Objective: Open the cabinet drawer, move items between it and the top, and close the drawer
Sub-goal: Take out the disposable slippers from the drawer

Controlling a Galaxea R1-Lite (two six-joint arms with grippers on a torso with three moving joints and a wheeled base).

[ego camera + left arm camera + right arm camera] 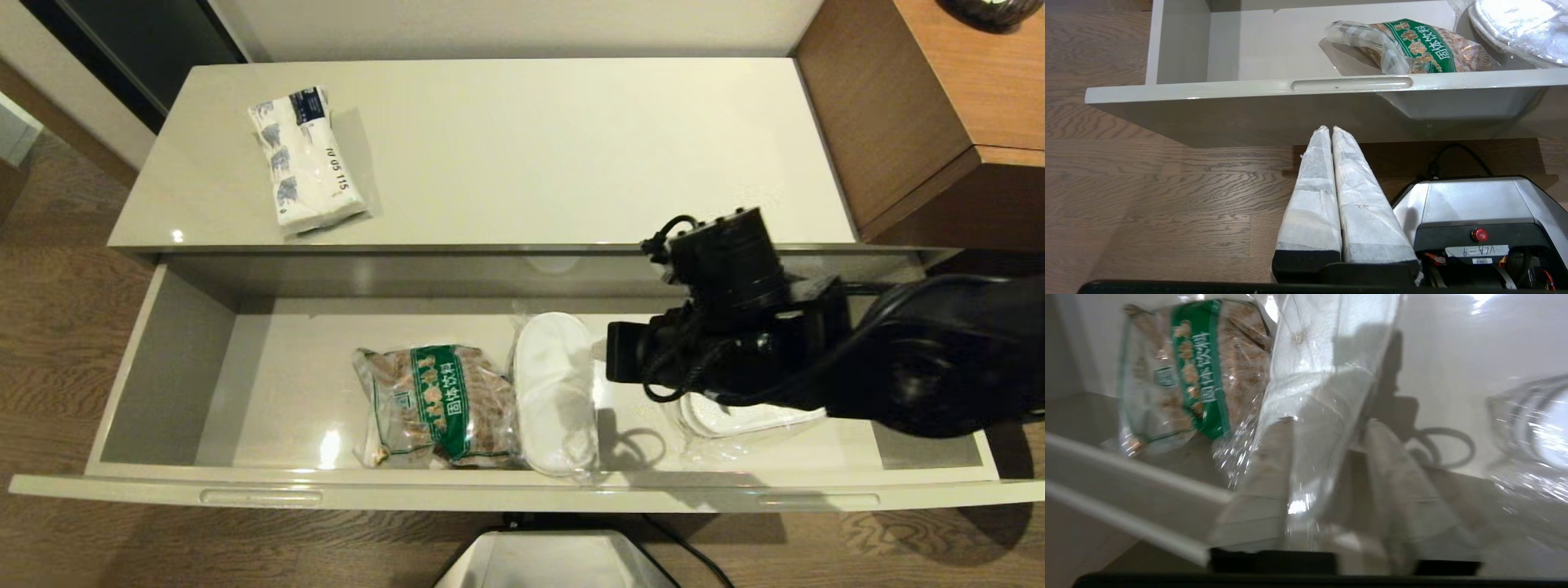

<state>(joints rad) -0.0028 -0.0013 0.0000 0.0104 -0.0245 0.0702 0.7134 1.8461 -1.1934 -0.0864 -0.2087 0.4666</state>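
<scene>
Heads up on where you're at. The cabinet drawer (188, 376) is pulled all the way out, and the top (506, 147) runs along just behind it, same width. Your right arm reaches in over the drawer's right half, and the right gripper (1331, 424) is moving well above the drawer floor, about mid-width. Its fingers (1265, 486) stand apart, with the clear film of the middle slipper pair (555, 392) showing between them. I can't tell if the pads actually touch the film.

A second slipper pair (735, 420) lies further right in the drawer, mostly under your arm. The brown packet with the green band (433, 404) lies in the drawer, touching the middle pair on its left side. The tissue pack (306, 159) isn't in the drawer at all; it's up on the top, behind the drawer's left half. The left gripper (1329, 130) is parked below the drawer front, pinched shut on nothing.

What I'd worry about:
- If you close on loose film only, it'll probably stretch or slip and the slippers will drop back.
- That brown packet is so close that a drag sideways could shove it along.
- Lift too low and the pack may snag on the drawer's walls.
</scene>
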